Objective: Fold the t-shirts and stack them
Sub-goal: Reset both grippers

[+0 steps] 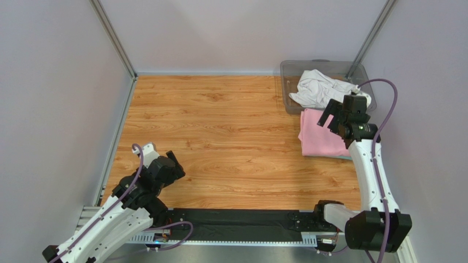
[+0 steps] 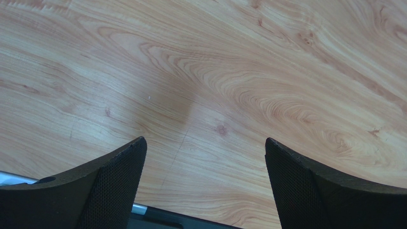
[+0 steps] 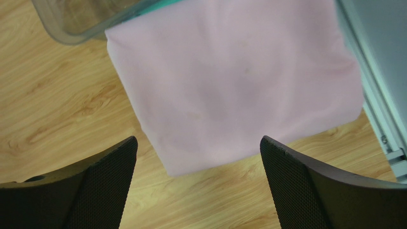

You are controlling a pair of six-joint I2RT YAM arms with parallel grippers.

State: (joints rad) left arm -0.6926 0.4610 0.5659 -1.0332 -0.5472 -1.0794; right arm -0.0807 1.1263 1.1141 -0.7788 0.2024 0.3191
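right pincer (image 1: 330, 117): jaws spread wide, nothing between them. it hovers over the pink t-shirt (image 1: 321, 137), just on the near side of the bin (image 1: 285, 71), and no cloth touches either finger in the wrist view.

pink t-shirt: folded to a flat, roughly square packet with clean edges. it lies on the tabletop (image 1: 219, 126) right against the bin's near wall. judged done as a fold.

teal t-shirt (image 3: 160, 6): only a thin strip shows, peeking out from under the pink packet's edge next to the bin. it appears to be the bottom layer of the stack. whether it is neatly folded cannot be told, as most of it is covered.

white t-shirt (image 1: 318, 87): crumpled in a loose heap inside the bin. not folded, not stacked.

left pincer (image 2: 205, 145): jaws wide apart and empty, over bare wood, well away from the bin on the opposite near side of the tabletop.

progress estimate: two of three shirts appear stacked, about two thirds through. left to do: lift the white shirt out of the bin, spread it on the open wood beside the bin, fold it, and set it on the pink packet.
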